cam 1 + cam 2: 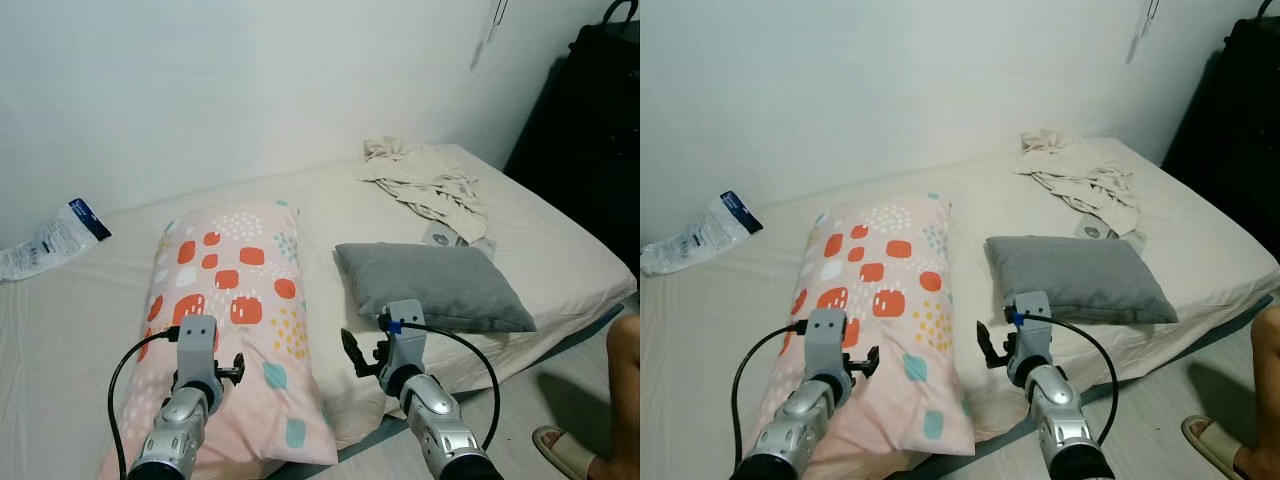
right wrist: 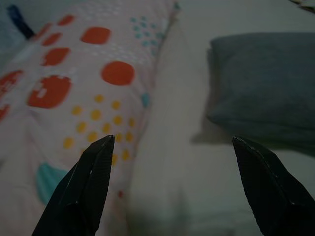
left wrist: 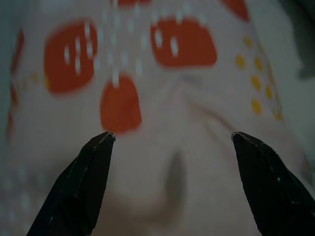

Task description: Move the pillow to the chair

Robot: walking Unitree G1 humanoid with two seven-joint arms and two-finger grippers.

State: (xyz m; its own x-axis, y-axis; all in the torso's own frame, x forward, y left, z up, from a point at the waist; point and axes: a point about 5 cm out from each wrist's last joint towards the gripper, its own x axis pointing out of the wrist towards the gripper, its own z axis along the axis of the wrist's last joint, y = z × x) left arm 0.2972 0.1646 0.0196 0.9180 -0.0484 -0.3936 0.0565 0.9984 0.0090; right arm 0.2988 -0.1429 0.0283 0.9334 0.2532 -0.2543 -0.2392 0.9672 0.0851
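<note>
Both pincers spread wide: the left pincer (image 1: 232, 371) over the patterned pillow (image 1: 235, 300), the right pincer (image 1: 362, 357) near the bed's (image 1: 80, 320) front edge. A shallow pinch may catch only fabric, letting the pillow sag and slip.

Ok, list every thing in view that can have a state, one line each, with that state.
Patterned pillow: lying flat along the bed, not gripped.
Grey pillow: lying flat on the bed, untouched.
Crumpled cloth: bunched up, near the wall.
Plastic packet: lying on the bed's far left edge.
Left hand: open, over the patterned pillow.
Right hand: open, over the bed between the two pillows.
</note>
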